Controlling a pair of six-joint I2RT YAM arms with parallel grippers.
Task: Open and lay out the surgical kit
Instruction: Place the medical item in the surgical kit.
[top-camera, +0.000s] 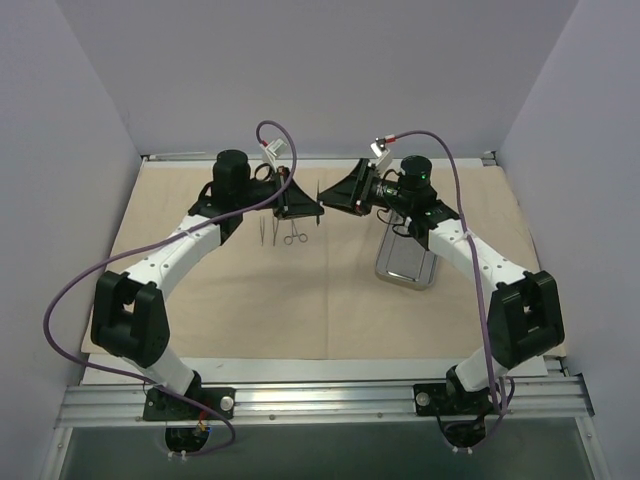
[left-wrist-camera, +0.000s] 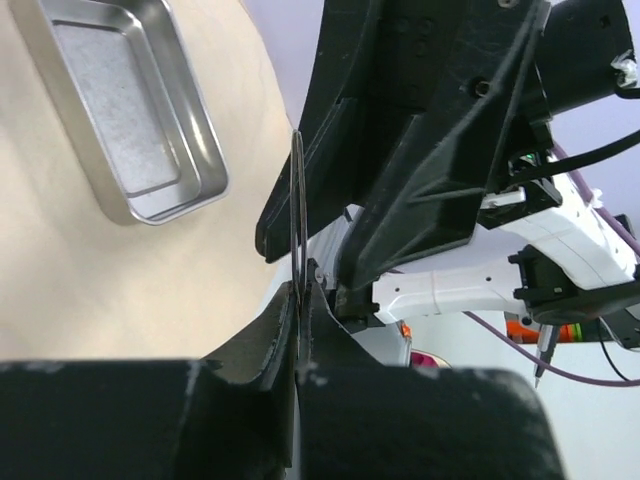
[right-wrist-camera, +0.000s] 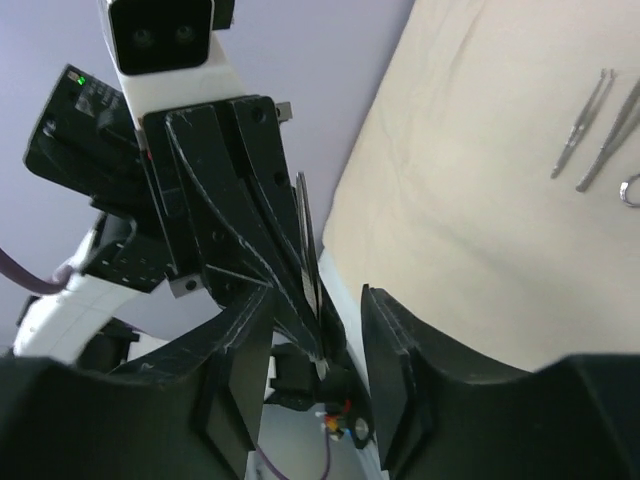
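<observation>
Handover above the cloth wrap (top-camera: 300, 300)
My left gripper (left-wrist-camera: 300, 300) clamps the thin instrument (left-wrist-camera: 298, 200) edge-on; my right gripper (right-wrist-camera: 318, 335) stands parted, holding nothing, so left can lay it down.

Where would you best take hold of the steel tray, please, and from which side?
I would grip the tray by the raised rim at its near short end, coming straight down, one finger inside and one outside. It lies flat, open side up, so only the upright wall offers a pinch, and the right arm hangs over its far end.
</observation>
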